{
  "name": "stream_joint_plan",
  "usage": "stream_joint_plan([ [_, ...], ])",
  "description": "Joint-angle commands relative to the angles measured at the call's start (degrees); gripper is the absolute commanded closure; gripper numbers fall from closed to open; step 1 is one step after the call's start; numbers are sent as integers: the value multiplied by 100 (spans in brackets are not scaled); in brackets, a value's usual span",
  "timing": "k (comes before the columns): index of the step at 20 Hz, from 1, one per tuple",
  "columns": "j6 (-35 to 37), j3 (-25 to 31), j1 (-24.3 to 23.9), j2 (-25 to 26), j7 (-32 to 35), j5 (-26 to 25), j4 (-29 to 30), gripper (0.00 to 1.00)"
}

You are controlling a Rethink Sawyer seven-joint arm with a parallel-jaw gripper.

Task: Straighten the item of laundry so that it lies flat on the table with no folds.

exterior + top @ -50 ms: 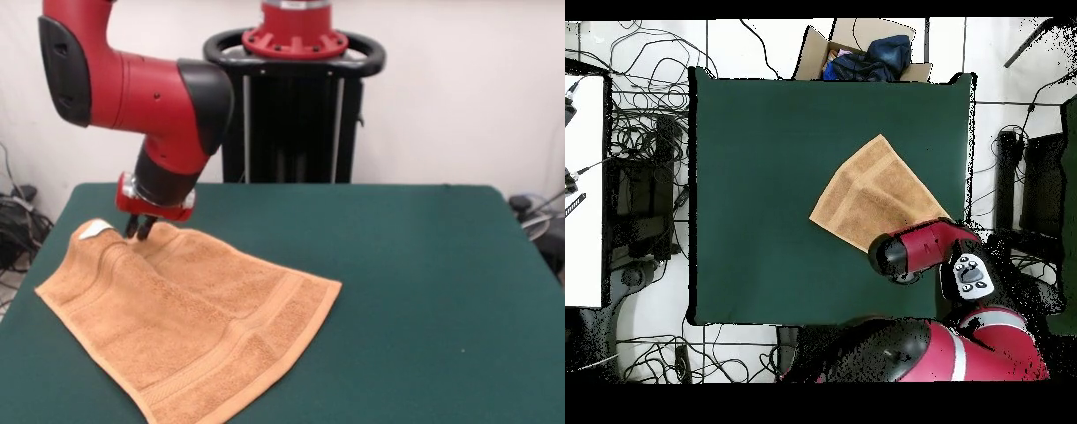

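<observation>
Front view: gripper (139, 230), upper left of frame, fingers together, pinching the towel (190, 318) at its far corner beside the white tag (95, 230). Towel spreads from there toward lower centre on the green counter (424, 291), ridged near the grasp.

Towel (190, 331) on green table (415, 291)

Orange-tan terry w/ woven border bands, spread mostly flat, corners out like a diamond; white tag at its 11 o'clock corner, slight ridge there. Lies toward table's 8 o'clock in front view.
</observation>
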Motion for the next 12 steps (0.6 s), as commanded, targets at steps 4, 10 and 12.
stream_joint_plan([
  [4,348,612,-222,197,-827,415,422,100],
  [10,-96,817,-408,331,-722,358,541,100],
  [12,-169,818,-380,320,-691,284,562,100],
])
